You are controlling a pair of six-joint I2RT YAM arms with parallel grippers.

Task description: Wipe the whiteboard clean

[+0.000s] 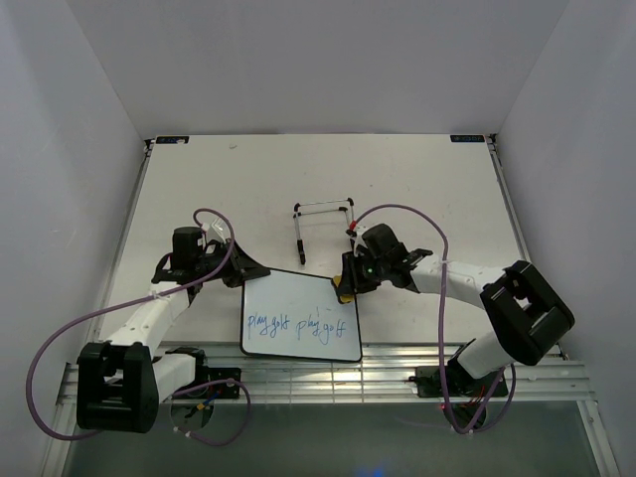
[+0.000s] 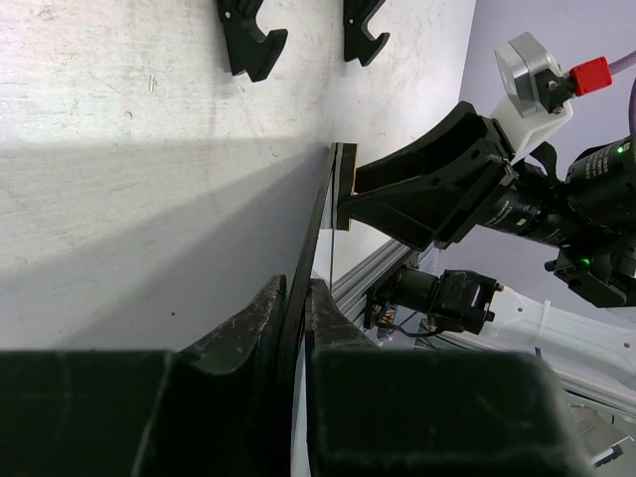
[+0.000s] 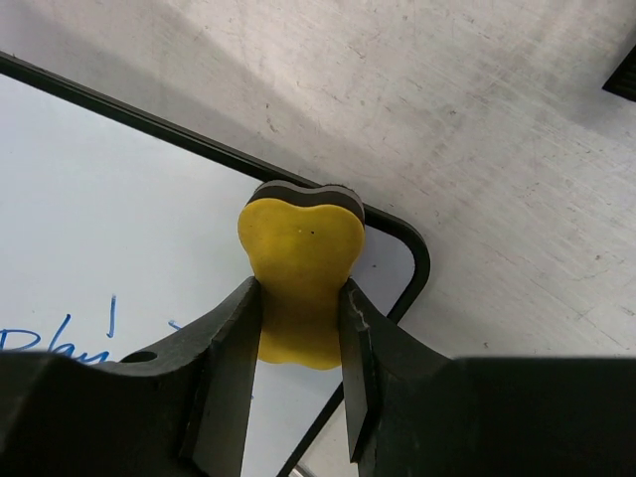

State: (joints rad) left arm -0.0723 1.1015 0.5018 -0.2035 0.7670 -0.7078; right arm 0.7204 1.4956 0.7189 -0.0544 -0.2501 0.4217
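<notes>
top external: whiteboard clamped on the left, eraser at its far right corner

the whiteboard (image 1: 300,320) sits near the table's (image 1: 417,189) near edge, between the two arms, with blue "play golf" written twice along its lower half. the left gripper (image 1: 243,275) is closed tight on the board's far left corner; the left wrist view shows both fingers pinching the thin black frame. the right gripper (image 1: 345,288) is clamped on a yellow eraser (image 3: 300,263), set at the board's far right corner. a wire stand (image 1: 323,224) stands beyond the board.
</notes>
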